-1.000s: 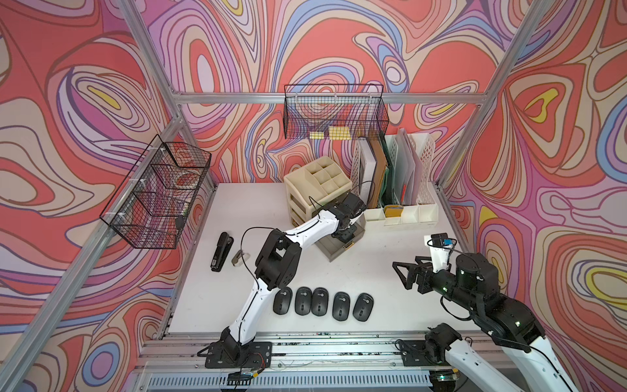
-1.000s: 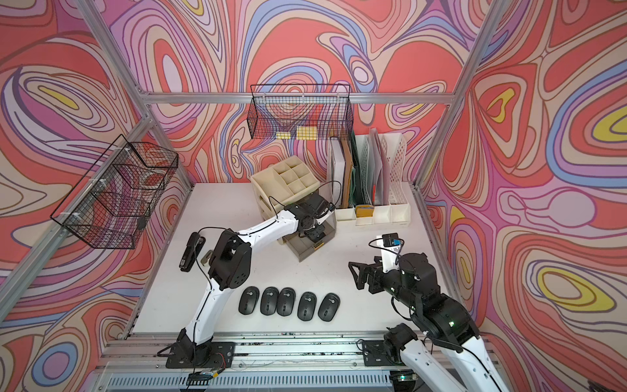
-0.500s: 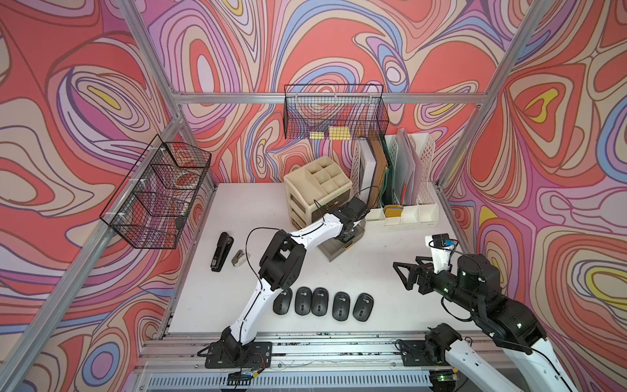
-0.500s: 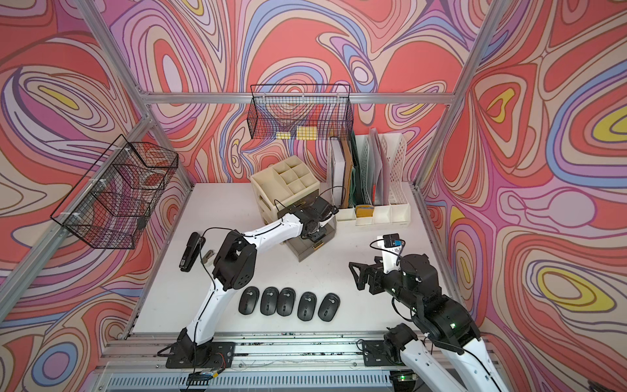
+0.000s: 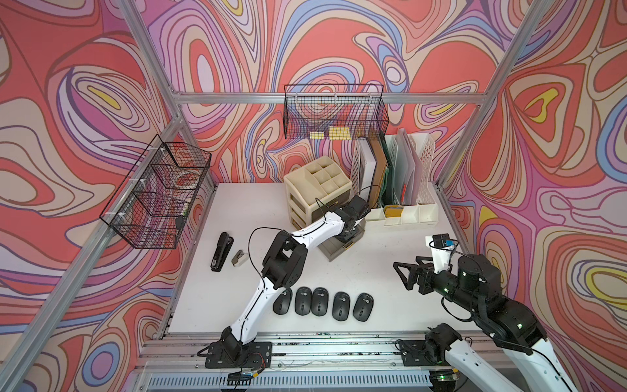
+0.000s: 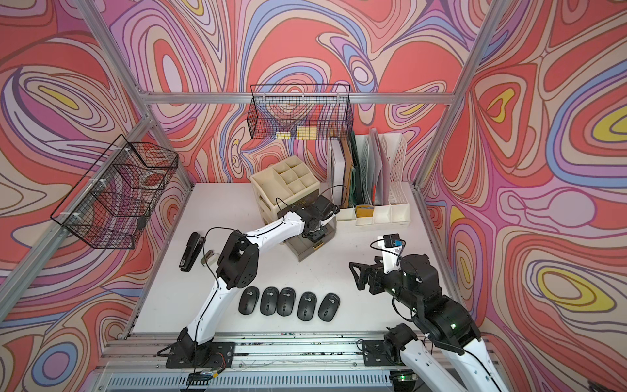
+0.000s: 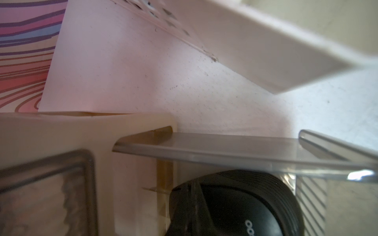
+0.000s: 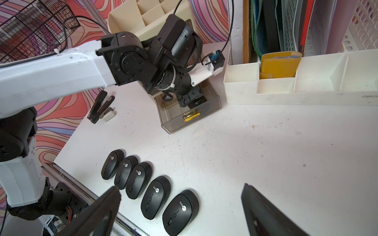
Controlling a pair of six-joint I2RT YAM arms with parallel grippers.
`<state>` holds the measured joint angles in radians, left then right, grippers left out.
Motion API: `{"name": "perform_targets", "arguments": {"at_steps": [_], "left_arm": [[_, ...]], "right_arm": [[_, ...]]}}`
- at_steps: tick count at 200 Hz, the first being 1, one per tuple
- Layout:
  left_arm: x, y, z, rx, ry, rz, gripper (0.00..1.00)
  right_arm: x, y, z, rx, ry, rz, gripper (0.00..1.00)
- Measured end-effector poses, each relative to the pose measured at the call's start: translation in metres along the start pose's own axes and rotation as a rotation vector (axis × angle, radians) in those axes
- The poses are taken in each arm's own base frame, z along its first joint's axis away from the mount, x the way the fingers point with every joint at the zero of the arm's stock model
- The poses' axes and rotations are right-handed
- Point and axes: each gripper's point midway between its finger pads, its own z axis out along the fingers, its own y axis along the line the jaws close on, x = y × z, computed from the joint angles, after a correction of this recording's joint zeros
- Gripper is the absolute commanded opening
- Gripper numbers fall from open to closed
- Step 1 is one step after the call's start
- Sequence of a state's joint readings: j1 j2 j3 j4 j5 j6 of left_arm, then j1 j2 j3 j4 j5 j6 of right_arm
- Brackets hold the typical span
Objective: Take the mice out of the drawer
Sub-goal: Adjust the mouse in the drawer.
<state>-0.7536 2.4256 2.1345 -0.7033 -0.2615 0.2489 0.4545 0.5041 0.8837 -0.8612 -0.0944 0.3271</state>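
The smoky-grey drawer with a gold handle stands pulled out of the cream organiser; it also shows in both top views. My left gripper reaches down into it, fingers pressed shut. One black mouse lies in the drawer right beside the tips. In the left wrist view this mouse fills the bottom behind the drawer wall, and no grip on it shows. Several mice lie in a row near the front edge. My right gripper hovers open and empty right of them.
A black stapler and a grey staple remover lie at the left. A white file rack with folders stands just right of the organiser. Wire baskets hang on the back wall and left wall.
The left arm has shifted slightly over the drawer, elbow a little to the right, gripper still shut inside it. The right arm has not moved.
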Motion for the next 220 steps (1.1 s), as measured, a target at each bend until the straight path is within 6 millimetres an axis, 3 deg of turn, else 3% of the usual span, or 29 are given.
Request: {"name": "perform_targets", "arguments": {"at_steps": [80, 151, 220], "left_arm": [[0.014, -0.002, -0.003, 0.016, 0.062, -0.064, 0.00], [0.029, -0.014, -0.018, 0.095, 0.147, -0.109, 0.00], [0.034, -0.006, -0.014, 0.028, 0.133, -0.057, 0.00]], "right_arm": [[-0.001, 0.001, -0.003, -0.005, -0.012, -0.001, 0.97], [-0.001, 0.001, -0.003, -0.007, -0.011, -0.001, 0.97], [-0.002, 0.002, -0.006, -0.011, -0.022, -0.002, 0.97]]}}
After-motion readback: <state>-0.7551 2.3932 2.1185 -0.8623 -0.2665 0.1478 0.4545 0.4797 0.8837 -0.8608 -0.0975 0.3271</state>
